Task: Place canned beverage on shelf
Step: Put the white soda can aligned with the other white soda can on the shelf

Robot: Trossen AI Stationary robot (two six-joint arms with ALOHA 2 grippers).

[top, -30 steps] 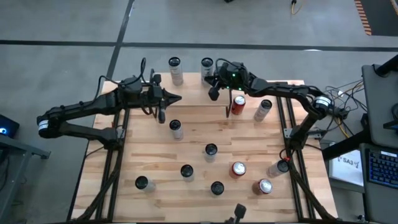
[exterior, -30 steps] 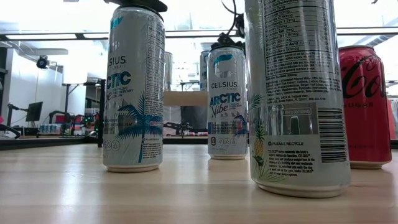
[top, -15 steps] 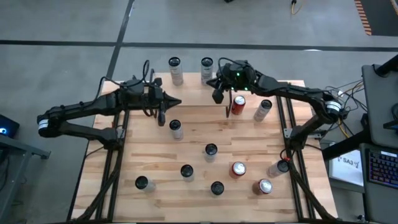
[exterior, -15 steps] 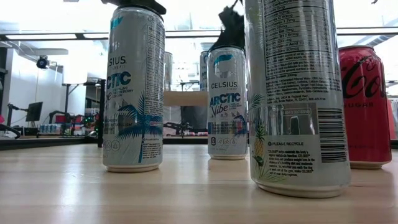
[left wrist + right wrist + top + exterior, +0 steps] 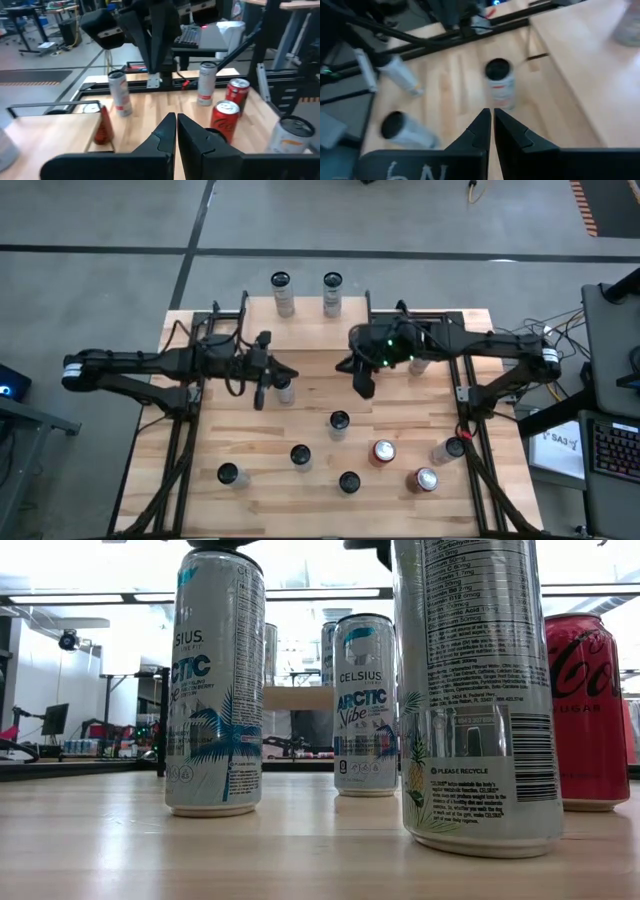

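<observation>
**Both grippers empty over the table, two cans on the shelf**

I have the shelf (image 5: 300,325) at the far edge of the table (image 5: 310,500), and two silver cans stand on its far side, one (image 5: 282,292) left of the other (image 5: 332,292). My right gripper (image 5: 362,383) hangs over the middle of the table, just on the near side of the shelf; in its wrist view its fingertips (image 5: 490,116) sit pressed together with nothing between them, a black-topped can (image 5: 499,82) standing beyond them. My left gripper (image 5: 262,387) is over the table's left-centre, right beside a silver can (image 5: 285,388), its fingers (image 5: 176,122) likewise closed and empty. Nearer to me, several more cans stand apart, among them a red Coca-Cola can (image 5: 382,452) and a Celsius can (image 5: 364,705).
</observation>
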